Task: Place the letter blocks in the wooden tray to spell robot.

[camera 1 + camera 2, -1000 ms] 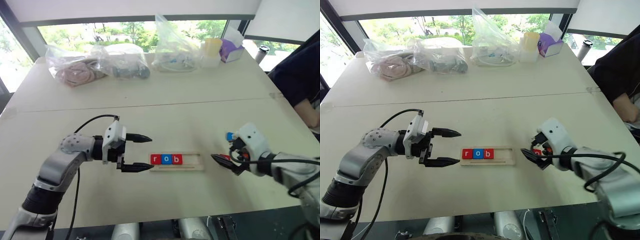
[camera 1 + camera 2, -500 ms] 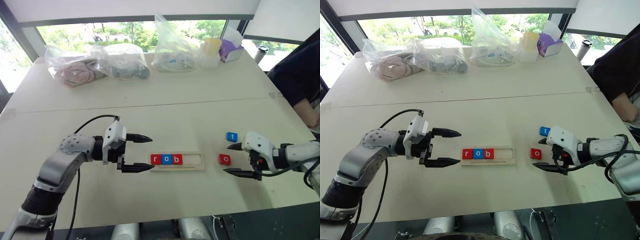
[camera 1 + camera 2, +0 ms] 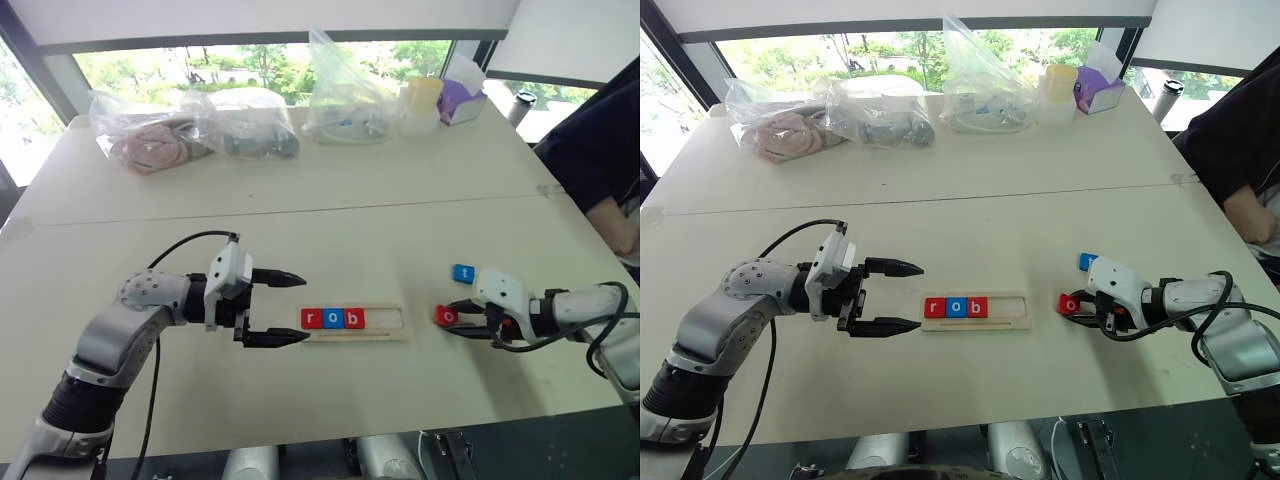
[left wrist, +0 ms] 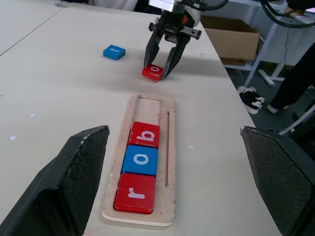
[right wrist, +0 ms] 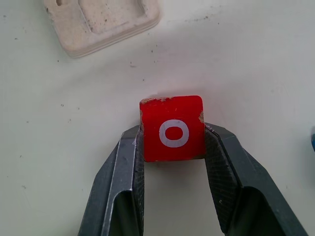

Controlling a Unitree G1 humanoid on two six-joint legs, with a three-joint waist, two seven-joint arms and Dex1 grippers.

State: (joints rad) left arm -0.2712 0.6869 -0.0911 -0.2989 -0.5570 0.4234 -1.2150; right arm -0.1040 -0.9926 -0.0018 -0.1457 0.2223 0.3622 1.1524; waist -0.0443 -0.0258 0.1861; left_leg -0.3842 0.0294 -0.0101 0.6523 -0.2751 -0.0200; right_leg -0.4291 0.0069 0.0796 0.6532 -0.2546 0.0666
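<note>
On a pale surface [image 3: 330, 240], the left gripper [image 3: 280, 307] hovers with fingers spread wide and empty, just left of the wooden tray [image 3: 385, 322]. The tray holds a red r [image 3: 311, 318], a blue o [image 3: 332, 319] and a red b [image 3: 353, 318] (its right end is bare). Right of the tray, the right gripper [image 4: 158, 67] has its fingers closed on a red o block [image 5: 173, 129]. A blue t block [image 3: 463, 272] lies just beyond. Plastic bags [image 3: 240, 125] line the far edge.
</note>
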